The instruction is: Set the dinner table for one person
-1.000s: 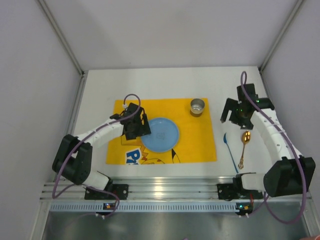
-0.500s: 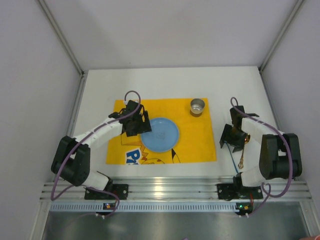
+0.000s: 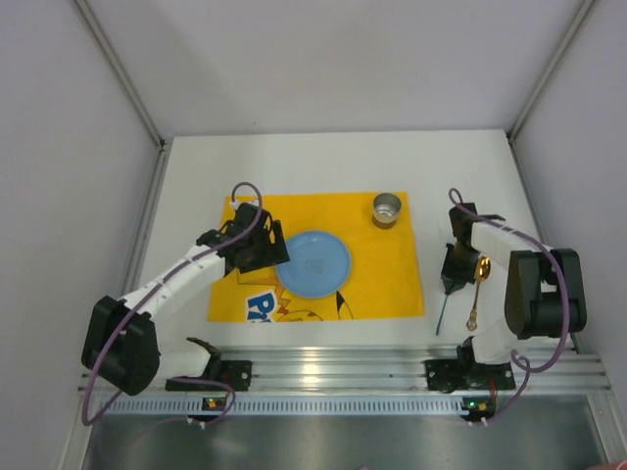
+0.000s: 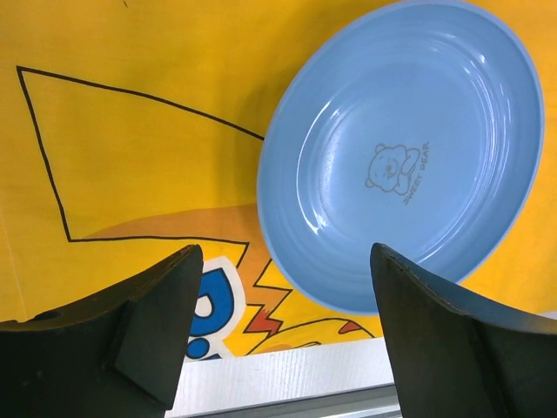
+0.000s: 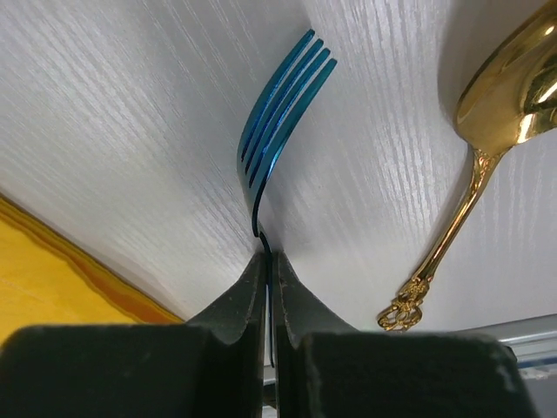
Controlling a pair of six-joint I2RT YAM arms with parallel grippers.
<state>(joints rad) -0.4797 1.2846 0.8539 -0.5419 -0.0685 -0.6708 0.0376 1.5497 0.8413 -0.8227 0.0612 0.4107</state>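
My right gripper [image 5: 268,261] is pinched shut on the neck of the slim blue metal fork [image 5: 283,104], just right of the yellow cartoon-printed cloth [image 3: 392,274], near an ornate gold spoon [image 5: 487,113]. My left gripper [image 4: 283,261] gapes wide above that cloth, over the round blue plate [image 4: 409,157] resting on it. The large white dinner table [image 3: 294,162] lies beneath the cloth.

a robot lab bench: plain grey partition walls [image 3: 69,147] box in the large flat white rectangular tabletop [image 3: 313,162], and a ribbed silver aluminium rail [image 3: 333,370] along its near edge carries the bolted bases of two white-and-black arms [image 3: 172,279].
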